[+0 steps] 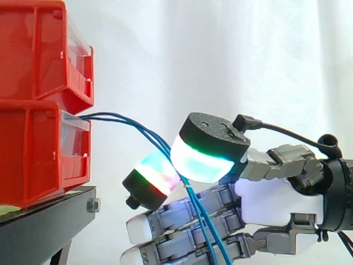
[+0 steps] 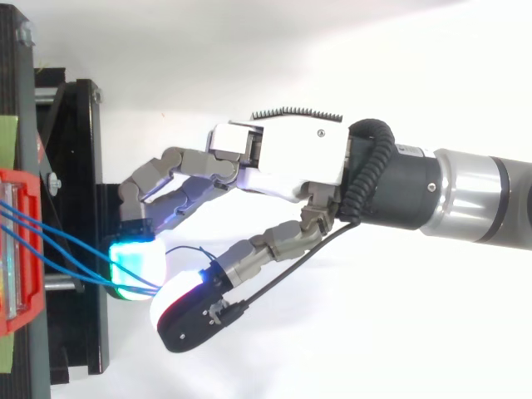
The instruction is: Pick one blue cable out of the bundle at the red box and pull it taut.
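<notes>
Robot hand [image 1: 281,199] pinches a bundle of thin blue cables [image 1: 113,116] between two glowing pads [image 1: 201,160], the thumb curled in against one bent finger. How many strands are caught in the pinch cannot be told. The other fingers lie straighter just below the pinch in the side view, and the free ends of the cables hang down across them. Seen from above, the robot hand [image 2: 283,162] reaches toward the bins with its cyan-green fingertip [image 2: 133,266] close against the white, red-edged thumb pad, and the strands converge into the gap between them. Beyond the fingertips the cables rise in a soft curve, not a straight line, and run to the front opening of the lower red bin [image 1: 33,154], which sits well clear of the pinch. A second red bin [image 1: 33,49] is stacked on top of it, and both rest on a black stand [image 1: 49,212]. A white curtain [image 1: 220,55] hangs behind.
</notes>
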Robot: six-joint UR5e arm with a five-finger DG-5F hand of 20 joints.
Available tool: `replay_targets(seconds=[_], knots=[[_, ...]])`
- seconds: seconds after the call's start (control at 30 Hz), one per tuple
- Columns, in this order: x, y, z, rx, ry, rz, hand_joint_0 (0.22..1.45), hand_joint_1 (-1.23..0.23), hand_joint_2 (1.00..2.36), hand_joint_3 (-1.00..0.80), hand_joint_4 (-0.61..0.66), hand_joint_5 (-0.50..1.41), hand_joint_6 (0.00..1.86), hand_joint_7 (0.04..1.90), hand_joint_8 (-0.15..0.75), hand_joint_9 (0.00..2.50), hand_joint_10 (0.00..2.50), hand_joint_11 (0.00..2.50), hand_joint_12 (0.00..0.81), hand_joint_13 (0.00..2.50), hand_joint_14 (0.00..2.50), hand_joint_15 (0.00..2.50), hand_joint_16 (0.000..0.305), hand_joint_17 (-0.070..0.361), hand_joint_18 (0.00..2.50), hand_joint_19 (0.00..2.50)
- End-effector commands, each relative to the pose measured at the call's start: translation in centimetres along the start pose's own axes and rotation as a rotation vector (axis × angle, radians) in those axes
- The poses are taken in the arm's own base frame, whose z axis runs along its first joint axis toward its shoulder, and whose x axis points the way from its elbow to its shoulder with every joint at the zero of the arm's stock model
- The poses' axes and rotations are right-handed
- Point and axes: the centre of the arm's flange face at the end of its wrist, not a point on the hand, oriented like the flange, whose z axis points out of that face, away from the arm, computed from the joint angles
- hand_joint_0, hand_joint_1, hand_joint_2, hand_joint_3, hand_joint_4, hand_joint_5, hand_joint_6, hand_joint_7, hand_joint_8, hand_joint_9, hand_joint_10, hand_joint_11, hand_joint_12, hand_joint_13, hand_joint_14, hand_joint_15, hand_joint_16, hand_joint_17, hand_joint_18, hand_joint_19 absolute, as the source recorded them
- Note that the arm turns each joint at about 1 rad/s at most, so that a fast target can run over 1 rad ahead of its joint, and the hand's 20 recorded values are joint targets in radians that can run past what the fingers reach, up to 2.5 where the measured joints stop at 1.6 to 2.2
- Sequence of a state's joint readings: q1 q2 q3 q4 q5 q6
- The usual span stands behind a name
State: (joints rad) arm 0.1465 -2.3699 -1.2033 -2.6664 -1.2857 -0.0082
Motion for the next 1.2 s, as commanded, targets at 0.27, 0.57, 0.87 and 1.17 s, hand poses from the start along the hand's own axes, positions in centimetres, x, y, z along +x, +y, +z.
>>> replay_targets(seconds=[0.27, 0.57, 0.87, 1.17], knots=[[0.05, 0.05, 0.05, -0.004, -0.001, 0.0, 0.77, -0.91, 1.02, -0.28, -0.15, -0.18, 0.93, 1.22, 0.301, 0.8, 0.01, 0.48, 0.383, 0.67, 0.01, 0.22, 0.048, 0.107, 0.68, 0.27], [0.05, 0.03, 0.03, -0.002, -0.001, 0.0, 0.83, -0.92, 1.01, -0.43, -0.22, -0.2, 0.93, 1.19, 0.243, 0.72, 0.01, 0.42, 0.363, 0.62, 0.01, 0.2, 0.045, 0.101, 0.61, 0.24], [0.08, 0.05, 0.05, -0.004, 0.002, 0.0, 0.83, -0.93, 1.0, -0.44, -0.21, -0.21, 0.91, 1.05, 0.095, 0.54, 0.01, 0.31, 0.324, 0.35, 0.0, 0.02, 0.039, 0.088, 0.31, 0.0], [0.08, 0.05, 0.05, -0.004, 0.002, 0.0, 0.75, -1.0, 1.0, -0.5, -0.13, -0.26, 0.89, 0.92, 0.12, 0.42, 0.01, 0.28, 0.324, 0.3, 0.0, 0.0, 0.041, 0.092, 0.3, 0.0]])
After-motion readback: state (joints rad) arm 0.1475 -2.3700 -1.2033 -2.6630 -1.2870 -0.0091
